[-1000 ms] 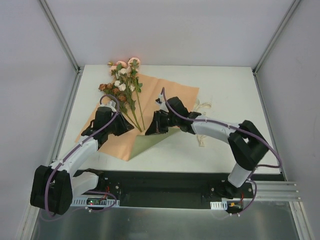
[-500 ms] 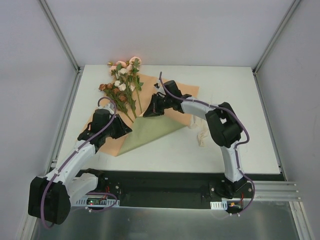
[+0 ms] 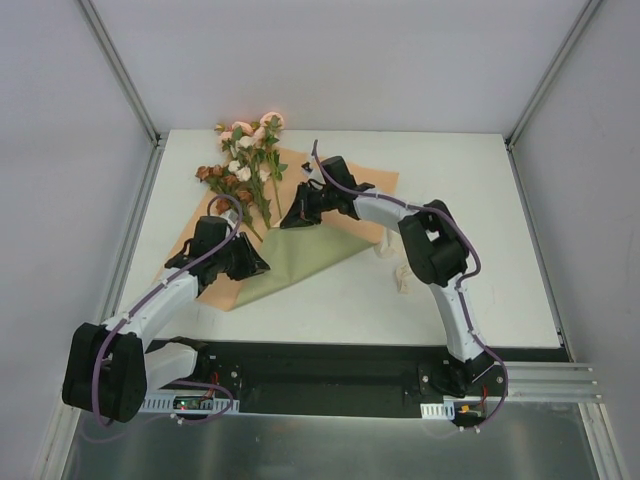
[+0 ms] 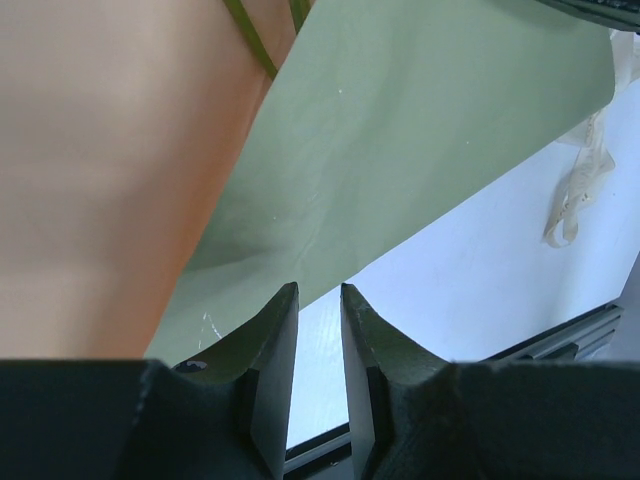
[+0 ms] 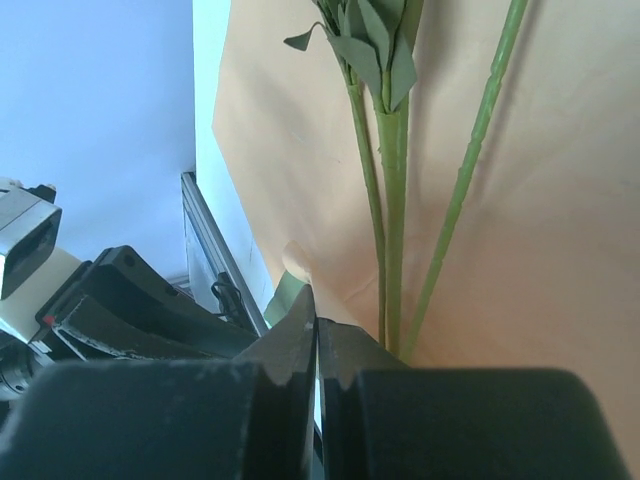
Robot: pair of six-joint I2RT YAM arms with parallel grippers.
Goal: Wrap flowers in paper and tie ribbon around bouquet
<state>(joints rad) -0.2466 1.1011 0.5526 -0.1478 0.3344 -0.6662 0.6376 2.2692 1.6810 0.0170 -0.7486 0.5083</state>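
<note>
The flowers (image 3: 243, 160) lie at the back left, their green stems (image 5: 390, 200) running down across the paper (image 3: 300, 262). The sheet shows orange-tan, with an olive-green flap folded over from the front. My right gripper (image 3: 290, 218) is shut on a corner of the paper (image 5: 296, 262), right beside the stems. My left gripper (image 3: 258, 268) sits at the flap's lower left edge. Its jaws (image 4: 318, 290) stand slightly open with only bare table between them, and the olive paper (image 4: 400, 150) lies just beyond the tips. The cream ribbon (image 3: 402, 272) lies crumpled to the right of the paper, partly under the right arm.
The white table (image 3: 480, 200) is bounded by grey walls and metal corner posts (image 3: 120, 70). A black base rail (image 3: 330, 370) runs along the near edge. The ribbon (image 4: 578, 190) also shows at the right of the left wrist view.
My right gripper has pulled the paper corner back and left toward the stems, folding more olive flap over. My left gripper has shifted slightly toward the flap and narrowed a little.
</note>
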